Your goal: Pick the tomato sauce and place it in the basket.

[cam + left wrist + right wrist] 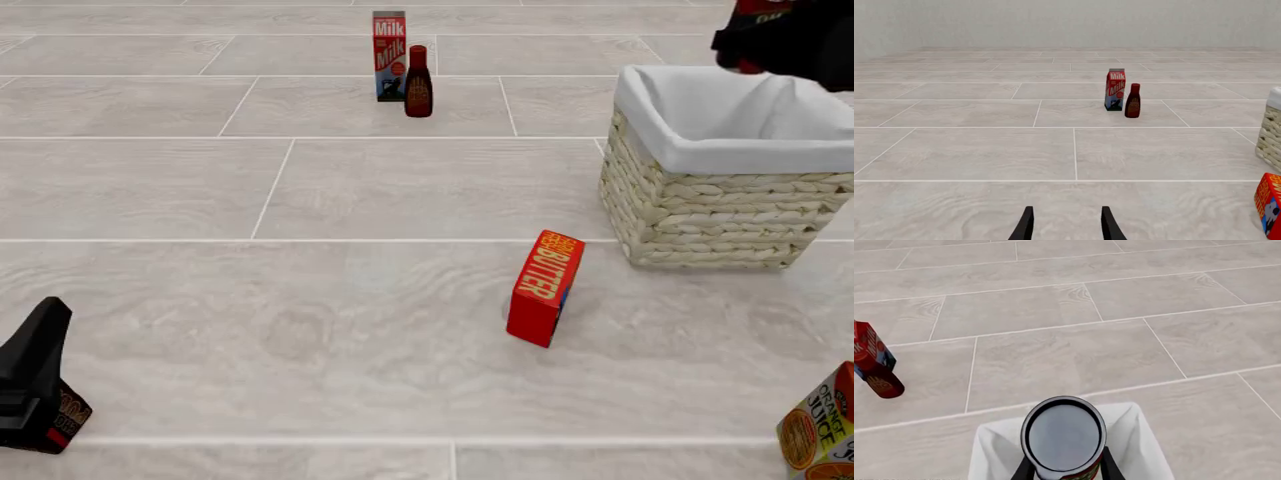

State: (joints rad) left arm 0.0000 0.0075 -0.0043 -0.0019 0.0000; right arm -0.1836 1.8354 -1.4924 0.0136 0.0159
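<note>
The tomato sauce (1063, 437) is a small can with a metal top and a red and green label. My right gripper (1066, 469) is shut on it, a black finger on each side. It hangs over the basket's white cloth lining (994, 450). In the front view the basket (721, 210) stands at the right, pale wicker with white cloth over its rim, and the right gripper (787, 40) hovers above its far right corner. My left gripper (1066, 222) is open and holds nothing, low at the near left (48, 325).
A milk carton (388, 55) and a dark red-brown bottle (419, 82) stand side by side at the far middle. A red butter box (545, 288) stands just in front of the basket's left corner. An orange juice carton (821, 430) sits at the near right edge.
</note>
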